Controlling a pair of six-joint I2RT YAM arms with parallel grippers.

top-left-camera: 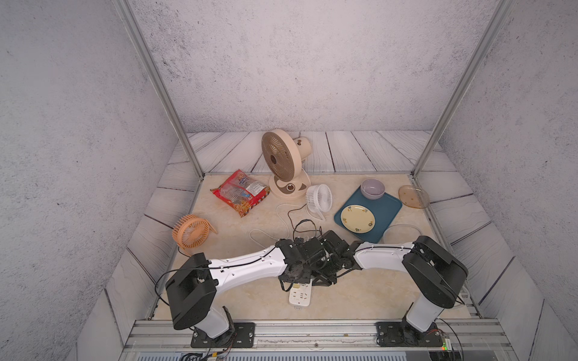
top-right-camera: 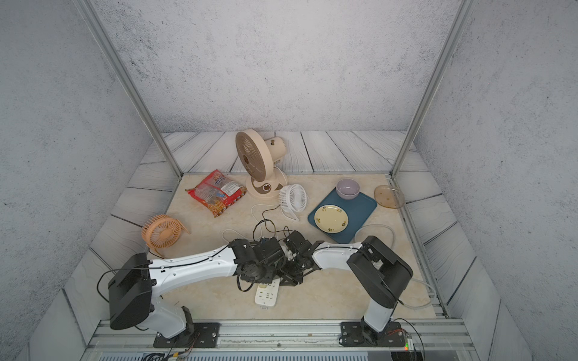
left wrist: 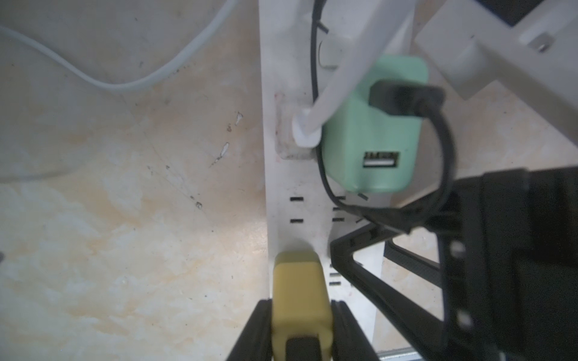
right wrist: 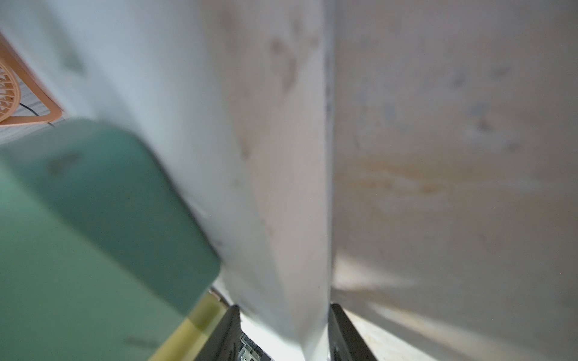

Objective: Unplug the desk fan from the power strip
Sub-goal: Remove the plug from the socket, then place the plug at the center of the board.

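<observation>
Power strip seemingly gripped by right pincer, yellow adapter in left pincer

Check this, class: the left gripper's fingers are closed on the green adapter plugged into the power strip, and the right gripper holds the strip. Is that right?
One slip. In the left wrist view the left gripper has its fingers closed on the yellow adapter. The green adapter sits further along the power strip, ungripped. The right gripper does hold the strip.
</observation>
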